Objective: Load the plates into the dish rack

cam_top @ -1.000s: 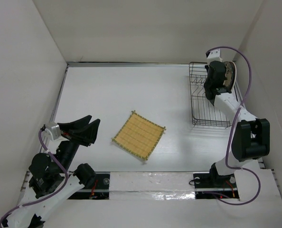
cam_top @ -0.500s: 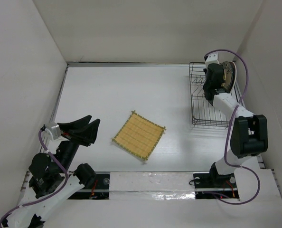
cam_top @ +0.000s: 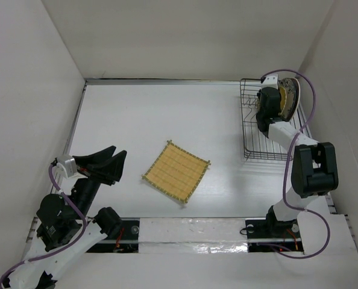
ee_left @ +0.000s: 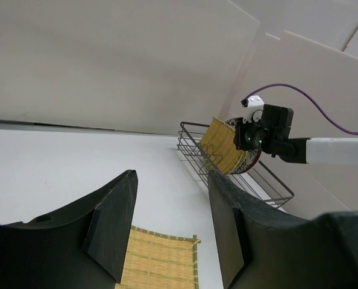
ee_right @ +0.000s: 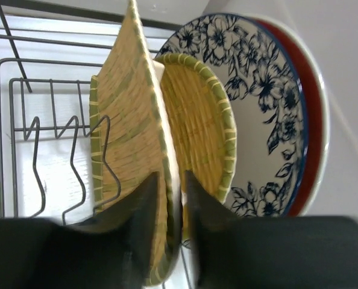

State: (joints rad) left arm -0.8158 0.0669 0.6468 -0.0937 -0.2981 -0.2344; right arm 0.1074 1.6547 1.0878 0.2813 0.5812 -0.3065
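The right gripper has one finger on each side of the rim of a woven bamboo disc. They are opening to let it go. This disc stands on edge in the dish rack, close beside a second bamboo disc, then the blue floral plate and the red-edged plate.

I think the danger is in pulling away: a finger that rubs the rim could drag the light disc out from its wires, so it tips over.

The square woven mat lies flat on the table, well apart from the rack. The left gripper is wide apart and empty.
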